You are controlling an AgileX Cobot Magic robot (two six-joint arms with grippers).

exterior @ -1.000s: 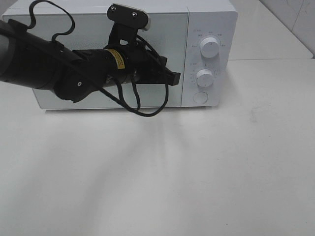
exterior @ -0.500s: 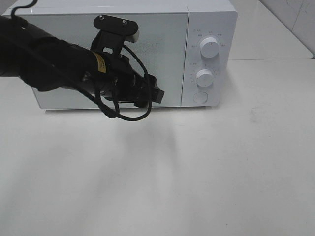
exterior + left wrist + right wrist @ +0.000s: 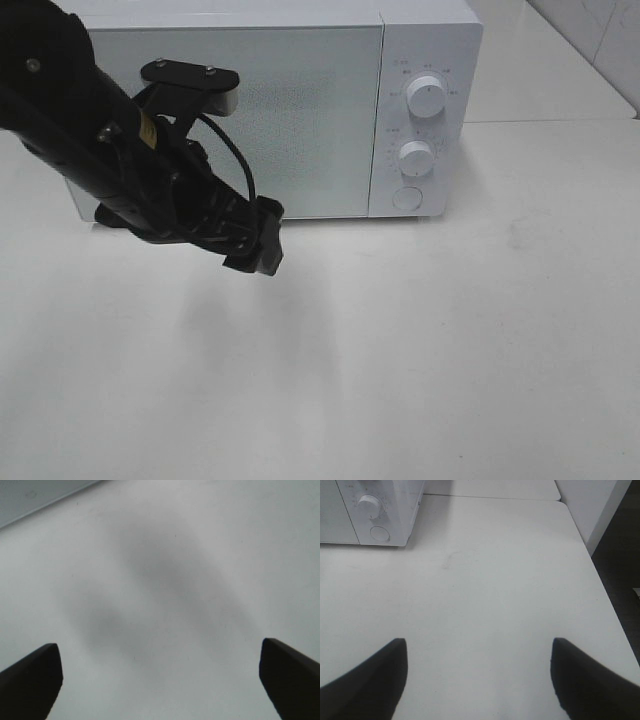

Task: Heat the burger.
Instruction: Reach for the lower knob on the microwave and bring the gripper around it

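The burger is out of view in every frame. A white microwave (image 3: 300, 110) stands at the back of the table with its door shut. My left gripper (image 3: 255, 245) hangs low over the white tabletop just in front of the door's lower edge. In the left wrist view the left gripper (image 3: 159, 650) is open, with only bare table and its own shadow between the dark fingers. The right gripper (image 3: 479, 647) is also open and empty over bare table, to the right of the microwave (image 3: 375, 510). It does not show in the high view.
Two white knobs (image 3: 427, 98) (image 3: 416, 157) and a round button (image 3: 407, 197) sit on the microwave's right panel. The table's right edge (image 3: 600, 580) drops off beside a white wall. The left arm's black cable (image 3: 235, 160) loops in front of the door.
My left arm has pulled back from the microwave door, going left and down toward the table. Its gripper has gone from shut to open. The door stays shut.
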